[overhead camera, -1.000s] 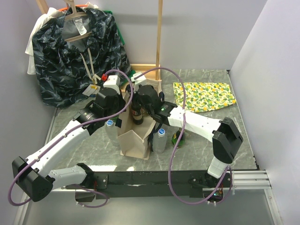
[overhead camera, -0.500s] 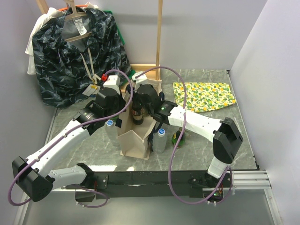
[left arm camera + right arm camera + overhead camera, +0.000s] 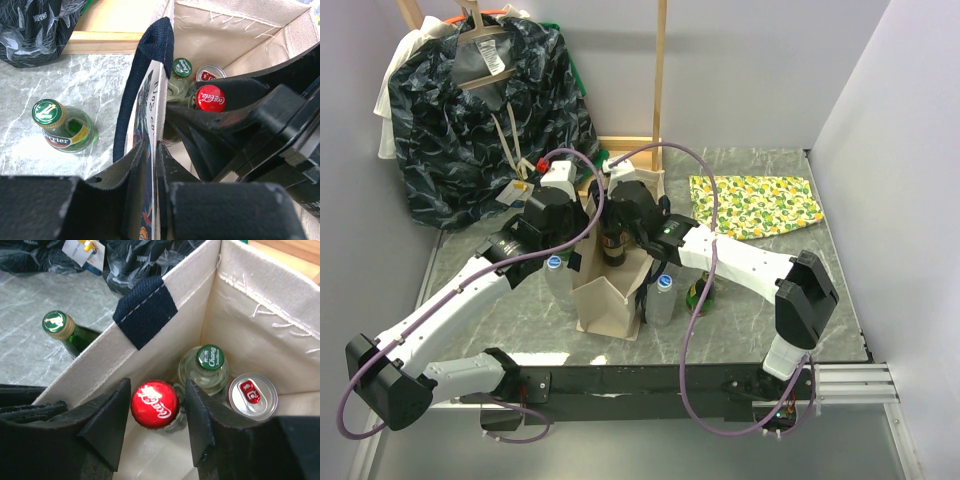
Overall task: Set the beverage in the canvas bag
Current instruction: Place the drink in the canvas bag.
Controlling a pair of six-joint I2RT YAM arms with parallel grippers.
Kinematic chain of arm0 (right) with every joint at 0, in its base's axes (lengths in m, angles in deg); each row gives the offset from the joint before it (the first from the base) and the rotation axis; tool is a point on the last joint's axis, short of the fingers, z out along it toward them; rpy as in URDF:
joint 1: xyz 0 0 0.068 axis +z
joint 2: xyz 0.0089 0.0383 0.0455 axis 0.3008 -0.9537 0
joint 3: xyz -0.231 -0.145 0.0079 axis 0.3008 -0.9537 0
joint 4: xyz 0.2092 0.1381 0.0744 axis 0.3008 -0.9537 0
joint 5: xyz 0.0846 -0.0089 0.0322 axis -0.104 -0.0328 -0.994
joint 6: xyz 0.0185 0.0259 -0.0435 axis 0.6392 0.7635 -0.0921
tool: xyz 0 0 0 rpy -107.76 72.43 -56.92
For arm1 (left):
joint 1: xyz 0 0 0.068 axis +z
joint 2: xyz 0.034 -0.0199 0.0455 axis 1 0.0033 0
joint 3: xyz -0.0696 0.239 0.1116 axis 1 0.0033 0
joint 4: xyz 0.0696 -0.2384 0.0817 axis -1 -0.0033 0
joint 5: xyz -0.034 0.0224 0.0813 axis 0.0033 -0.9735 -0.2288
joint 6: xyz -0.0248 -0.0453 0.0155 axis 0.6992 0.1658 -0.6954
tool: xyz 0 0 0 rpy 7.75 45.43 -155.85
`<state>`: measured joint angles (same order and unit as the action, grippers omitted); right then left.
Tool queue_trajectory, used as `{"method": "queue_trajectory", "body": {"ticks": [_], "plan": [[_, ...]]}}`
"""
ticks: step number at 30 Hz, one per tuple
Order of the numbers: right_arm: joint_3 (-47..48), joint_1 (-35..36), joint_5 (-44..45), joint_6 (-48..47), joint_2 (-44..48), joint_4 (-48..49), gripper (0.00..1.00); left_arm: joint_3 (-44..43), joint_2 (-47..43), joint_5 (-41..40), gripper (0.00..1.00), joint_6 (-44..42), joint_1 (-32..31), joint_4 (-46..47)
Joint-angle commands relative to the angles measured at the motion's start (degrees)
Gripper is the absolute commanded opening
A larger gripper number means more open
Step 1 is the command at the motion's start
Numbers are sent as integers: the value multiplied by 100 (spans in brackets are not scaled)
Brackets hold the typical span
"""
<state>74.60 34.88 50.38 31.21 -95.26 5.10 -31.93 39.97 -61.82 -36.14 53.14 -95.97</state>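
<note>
The beige canvas bag (image 3: 610,300) stands open at the table's middle, with dark strap handles (image 3: 145,310). My left gripper (image 3: 152,145) is starting to open around the bag's left wall beside a handle. My right gripper (image 3: 157,385) reaches into the bag's mouth, opening around a Coca-Cola bottle with a red cap (image 3: 155,404), higher than the other drinks. From above, the bottle (image 3: 611,245) shows dark between the two grippers. A green-capped Chang bottle (image 3: 210,362) and a can (image 3: 251,395) stand inside the bag.
A green Perrier bottle (image 3: 52,117) stands just outside the bag's left wall. A clear bottle and a green bottle (image 3: 698,295) stand by the bag's right. A dark patterned garment (image 3: 480,120) hangs back left and a lemon-print cloth (image 3: 755,205) lies back right.
My right gripper has shifted very slightly with the bottle at the bag's mouth. The left gripper begins to open around the bag wall.
</note>
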Motion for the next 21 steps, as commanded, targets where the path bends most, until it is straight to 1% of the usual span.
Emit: {"method": "queue_trajectory", "body": {"ticks": [1,8,15,21], "plan": [[292,71,4,79,117,-63,56,-104,-55,-87,19,-74,28,113],[318,88,57,97,196,-98,59,-95,-81,-87,21,-74,28,105],[336,97,206,97,477,-107,62,-87,-116,-87,23,-66,37,113],[178,106,312,79,925,34,63,-104,-134,-87,32,-48,45,140]]}}
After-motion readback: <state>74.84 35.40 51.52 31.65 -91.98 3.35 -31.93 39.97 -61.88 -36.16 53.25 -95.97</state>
